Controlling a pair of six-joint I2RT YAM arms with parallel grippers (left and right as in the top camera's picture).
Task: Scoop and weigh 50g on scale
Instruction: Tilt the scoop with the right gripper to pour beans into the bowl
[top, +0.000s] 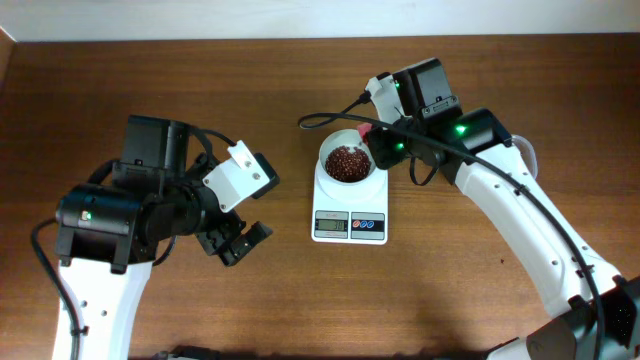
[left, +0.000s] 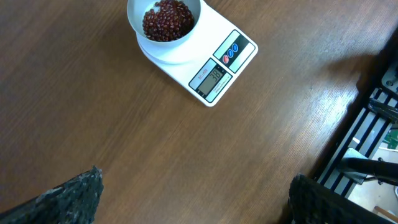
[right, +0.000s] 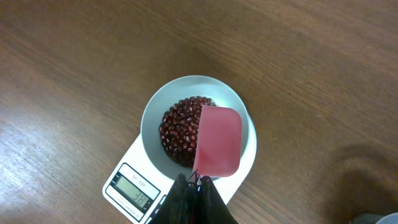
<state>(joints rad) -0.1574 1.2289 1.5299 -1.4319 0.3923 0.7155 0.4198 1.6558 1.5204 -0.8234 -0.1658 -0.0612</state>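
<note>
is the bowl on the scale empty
No, the bowl on the scale holds a heap of dark red beans.

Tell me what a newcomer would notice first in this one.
The white bowl of dark red beans on the scale, mid-table, draws the eye. The right pincer holds a pink scoop over the beans. The left pincer hangs wide open above the table, away from the scale.
</note>
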